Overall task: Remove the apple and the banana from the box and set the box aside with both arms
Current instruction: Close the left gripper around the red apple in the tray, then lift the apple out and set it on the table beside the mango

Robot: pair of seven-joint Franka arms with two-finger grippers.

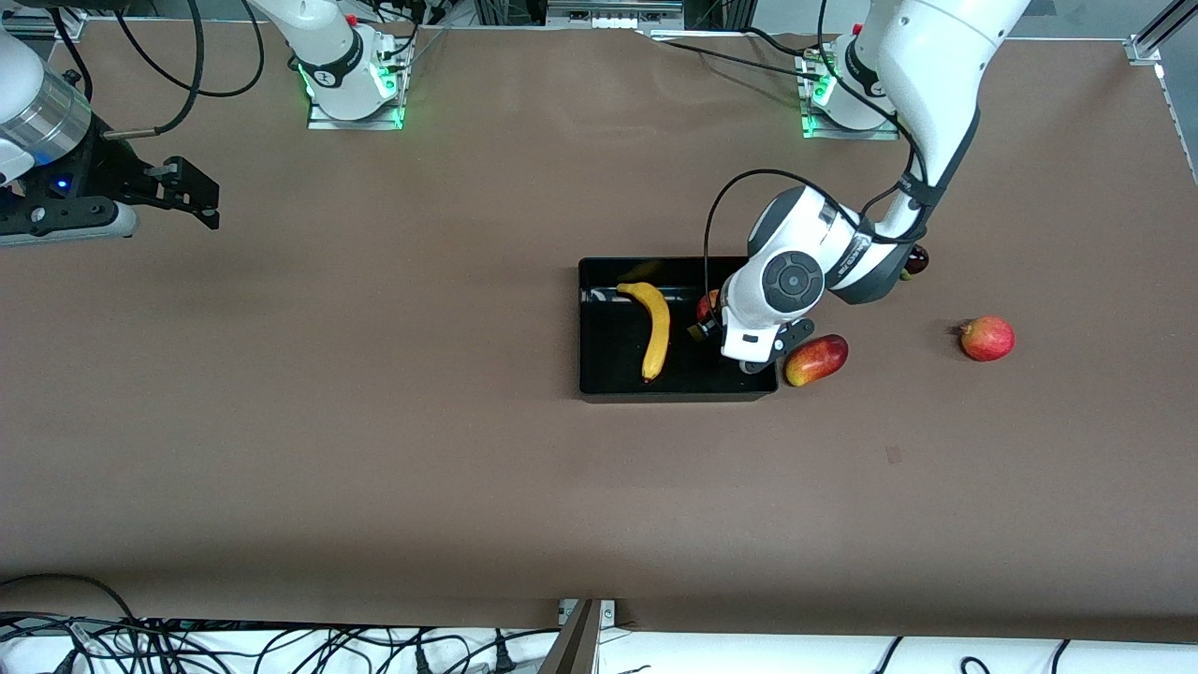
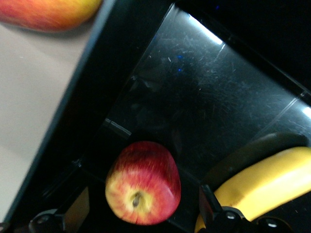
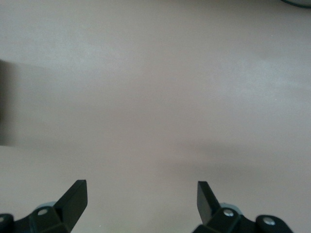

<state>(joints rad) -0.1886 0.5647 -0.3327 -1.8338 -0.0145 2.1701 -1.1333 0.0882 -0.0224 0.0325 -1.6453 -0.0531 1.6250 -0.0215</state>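
Front view: nothing out yet, apple (image 2: 143, 183) and banana (image 1: 657, 329) in box (image 1: 608, 374).
Left gripper (image 2: 143, 213) open over apple, at banana's 3 o'clock; right gripper (image 3: 142, 199) open, waiting over bare desk (image 1: 374, 421).

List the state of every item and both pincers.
Apple: in the box, between the open left pincer's fingers, not gripped.
Banana: lying in the box.
Box: open-topped, on the table.
Left pincer: open.
Right pincer: open, waiting over bare table.
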